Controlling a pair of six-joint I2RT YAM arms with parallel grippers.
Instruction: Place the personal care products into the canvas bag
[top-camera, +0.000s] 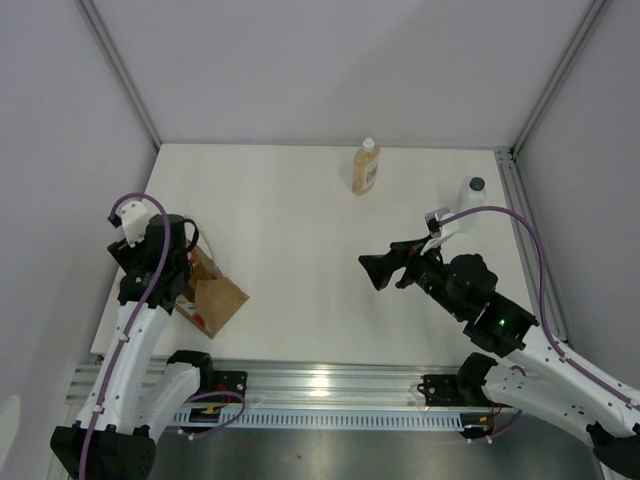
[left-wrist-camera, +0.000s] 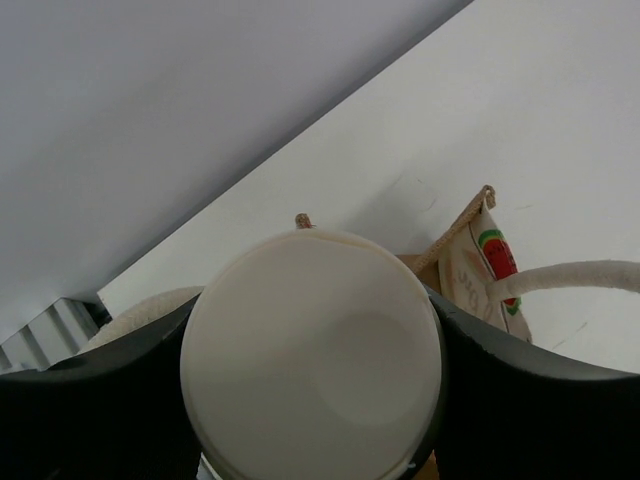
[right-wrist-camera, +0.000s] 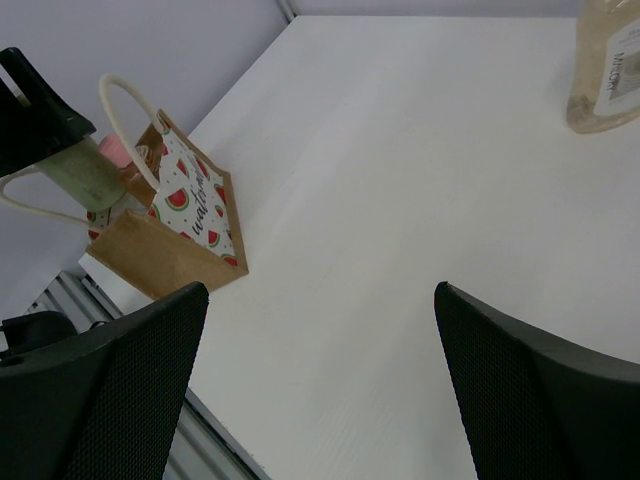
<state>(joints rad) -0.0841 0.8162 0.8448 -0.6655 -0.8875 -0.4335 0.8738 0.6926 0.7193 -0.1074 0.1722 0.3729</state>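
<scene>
The canvas bag (top-camera: 216, 296), tan with a watermelon print side (right-wrist-camera: 187, 213) and cream handles, stands at the table's near left. My left gripper (top-camera: 180, 256) is right over it, shut on the olive-green bottle (right-wrist-camera: 76, 171); the bottle's white cap (left-wrist-camera: 312, 360) fills the left wrist view between the fingers. The bottle's lower end is at the bag's mouth. A pink cap (right-wrist-camera: 115, 152) shows inside the bag. The amber bottle (top-camera: 366, 167) stands at the far centre. The white bottle with a dark cap (top-camera: 471, 194) stands at the far right. My right gripper (top-camera: 384, 270) is open and empty above the table's middle.
Grey walls close in the table on the left, the back and the right. A metal rail (top-camera: 330, 385) runs along the near edge. The bag sits close to the table's left near corner (right-wrist-camera: 95, 262).
</scene>
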